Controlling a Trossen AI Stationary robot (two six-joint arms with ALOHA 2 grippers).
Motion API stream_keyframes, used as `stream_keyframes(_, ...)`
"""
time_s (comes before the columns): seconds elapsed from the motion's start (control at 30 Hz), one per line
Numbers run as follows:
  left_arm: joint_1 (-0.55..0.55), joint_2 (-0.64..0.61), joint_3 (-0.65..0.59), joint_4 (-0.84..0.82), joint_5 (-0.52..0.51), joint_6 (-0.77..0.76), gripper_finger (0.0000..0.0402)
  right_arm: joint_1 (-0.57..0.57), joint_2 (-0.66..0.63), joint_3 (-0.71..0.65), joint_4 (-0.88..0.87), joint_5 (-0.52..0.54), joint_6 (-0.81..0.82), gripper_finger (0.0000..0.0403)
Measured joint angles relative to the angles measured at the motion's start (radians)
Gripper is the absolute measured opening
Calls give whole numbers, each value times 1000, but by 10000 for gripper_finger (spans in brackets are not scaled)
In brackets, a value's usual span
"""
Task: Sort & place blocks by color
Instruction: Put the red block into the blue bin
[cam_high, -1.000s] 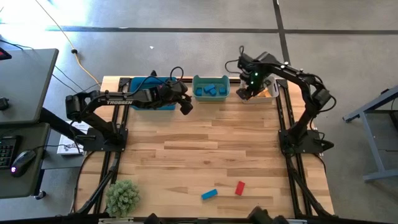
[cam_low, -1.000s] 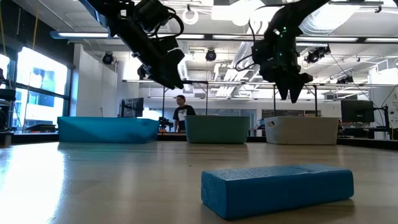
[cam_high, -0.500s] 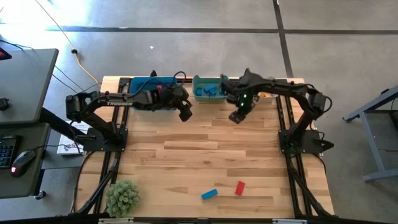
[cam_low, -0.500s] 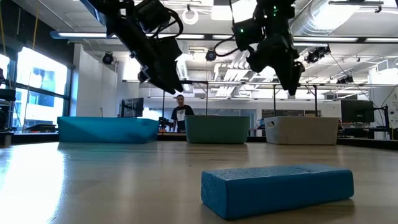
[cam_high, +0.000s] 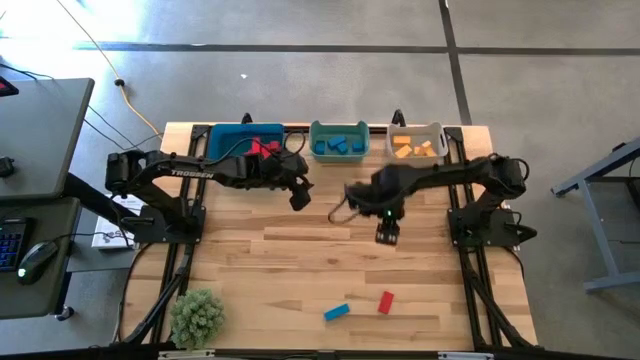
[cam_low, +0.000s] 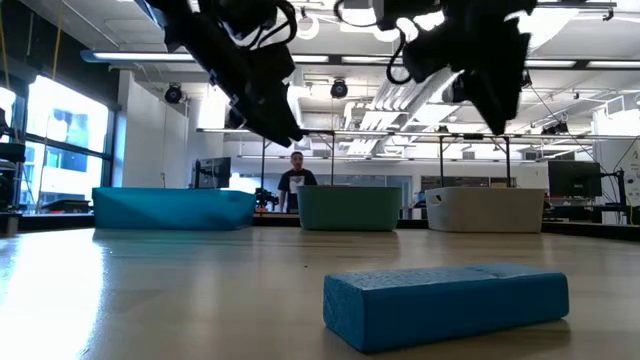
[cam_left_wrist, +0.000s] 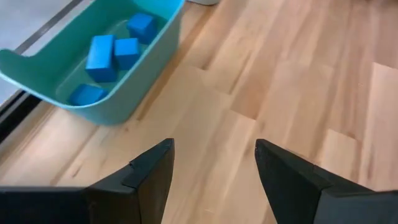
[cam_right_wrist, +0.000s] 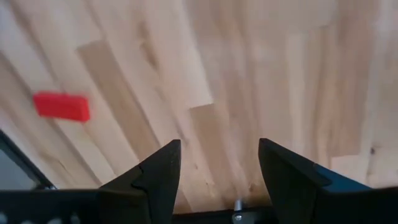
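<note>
A small red rectangular block (cam_high: 386, 302) and a small blue bar-shaped block (cam_high: 336, 312) are lying a little way apart, unsorted, near the front edge of the pale wood-plank table (cam_high: 300, 250). The right gripper (cam_high: 387, 235) is hanging open and empty over mid-table, well short of them; the left gripper (cam_high: 299, 198) is waiting open near the teal plastic bin (cam_high: 339, 153). The likeliest slip: a finger coming down could nudge the smooth, hard-edged block away across the slick wood.

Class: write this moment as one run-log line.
left tool: open, empty, by teal bin | right tool: open, empty, mid-table | loose: blue block, red block
</note>
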Motion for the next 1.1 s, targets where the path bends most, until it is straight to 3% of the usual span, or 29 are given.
stream_keyframes(0.17, -32, 0, 0, 0, 0, -2, 214, 141, 0, 0, 7, 9, -9, 219)
stream_keyframes(0.57, -78, 0, 0, 0, -2, -3, 214, 480, 0, -1, 150, 149, -279, 229)
stream_keyframes(0.9, -89, 0, 0, 0, -2, -78, 214, 607, 3, -1, 291, 160, -351, 229)
stream_keyframes(1.1, -99, 0, 0, 0, -2, -81, 213, 657, 6, -57, 376, 95, -360, 229)
